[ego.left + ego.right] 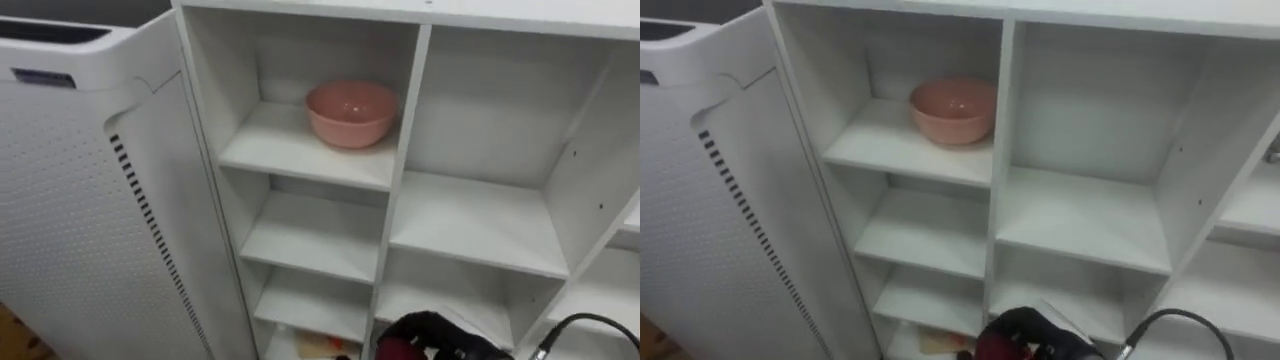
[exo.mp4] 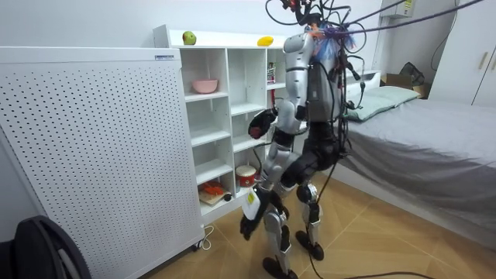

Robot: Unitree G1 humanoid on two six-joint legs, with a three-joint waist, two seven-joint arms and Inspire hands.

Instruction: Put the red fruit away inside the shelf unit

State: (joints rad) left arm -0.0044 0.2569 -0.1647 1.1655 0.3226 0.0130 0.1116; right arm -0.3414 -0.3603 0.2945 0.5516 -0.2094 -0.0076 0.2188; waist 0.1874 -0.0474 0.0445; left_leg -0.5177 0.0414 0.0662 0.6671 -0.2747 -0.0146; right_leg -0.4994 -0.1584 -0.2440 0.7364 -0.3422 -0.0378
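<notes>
I stand facing a white closet (image 1: 400, 150) of open cubbies. A pink bowl (image 1: 350, 112) sits in its upper left cubby, also seen from the room (image 2: 205, 85). My right hand (image 1: 432, 338) is raised low in front of the middle cubbies, its dark fingers curled round something red (image 1: 396, 350) that looks like a fruit. In the room view that hand (image 2: 260, 121) is level with the second shelf. A green apple (image 2: 188, 37) and a yellow fruit (image 2: 265, 41) lie on the closet's top. My left hand (image 2: 247, 225) hangs down by my knee.
A tall white perforated panel (image 1: 80, 220) stands against the closet's left side. The lower cubbies hold a red and white tub (image 2: 246, 175) and orange items (image 2: 211, 190). A bed (image 2: 434, 147) lies behind me, and a black bag (image 2: 39, 248) is on the floor.
</notes>
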